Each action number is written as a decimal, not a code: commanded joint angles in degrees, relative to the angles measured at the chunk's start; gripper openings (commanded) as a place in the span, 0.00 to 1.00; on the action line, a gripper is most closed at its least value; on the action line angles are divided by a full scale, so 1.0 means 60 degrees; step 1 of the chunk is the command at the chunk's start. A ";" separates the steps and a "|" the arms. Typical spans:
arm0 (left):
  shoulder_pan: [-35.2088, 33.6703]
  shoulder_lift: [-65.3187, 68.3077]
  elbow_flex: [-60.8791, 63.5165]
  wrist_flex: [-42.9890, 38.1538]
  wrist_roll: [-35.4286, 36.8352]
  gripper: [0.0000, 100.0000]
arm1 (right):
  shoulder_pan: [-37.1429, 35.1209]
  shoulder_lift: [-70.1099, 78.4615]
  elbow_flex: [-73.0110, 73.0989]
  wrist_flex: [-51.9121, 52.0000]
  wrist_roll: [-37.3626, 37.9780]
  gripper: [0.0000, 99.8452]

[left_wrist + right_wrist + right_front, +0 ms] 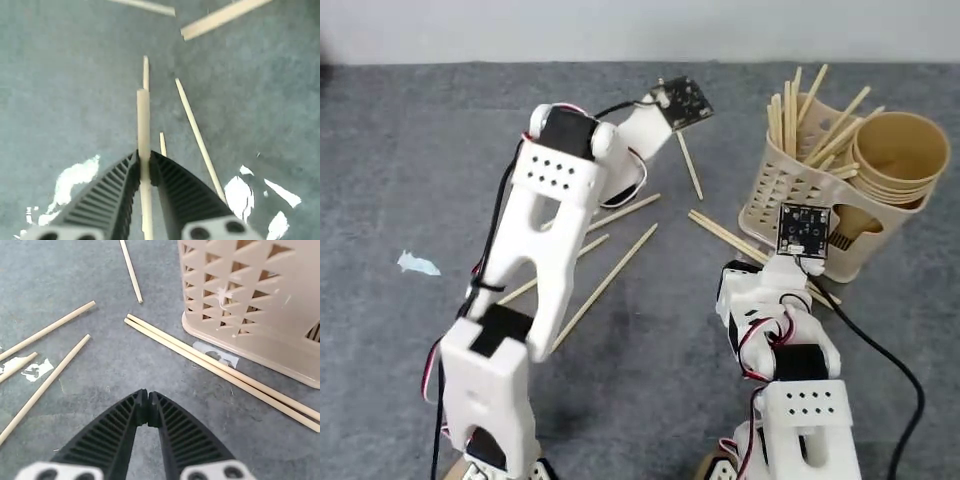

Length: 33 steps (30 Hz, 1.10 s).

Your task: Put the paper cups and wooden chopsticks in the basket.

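A: Start close to the arms. What was the right gripper (148,399) doing?

B: It held nothing. Its jaws were pressed together on empty air, low over the grey table (100,370), just in front of the basket (250,295). I judged it was parked there to be handy for the pair of chopsticks (215,362), which lay side by side along the basket's foot, just beside its base.

A: And the left gripper (144,159)?

B: It was well off to the basket's side. It was clamped on a single chopstick (143,112), pinched part-way along so that the long end stuck out ahead of the jaws. I'd say that grip suited steering the stick tip-first into the basket.

A: What lay around it?

B: Loose chopsticks (610,283) lay flat on the table on that same side of the basket, apart from one another. One more (689,165) lay between the left arm's wrist and the basket. A few white scraps (75,175) were there too.

A: And farthest out?

B: The basket itself stood upright. A stack of paper cups (900,150) was nested at one end, and a bunch of chopsticks (790,110) stood on end at the other, some leaning toward the cups. The cups looked finished to me — only the sticks on the table remained.
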 commanded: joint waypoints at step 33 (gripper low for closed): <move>-0.1670 0.3531 0.0359 0.0059 -0.1216 0.05 | 0.0110 -0.0227 -0.0044 -0.0125 -0.0015 0.02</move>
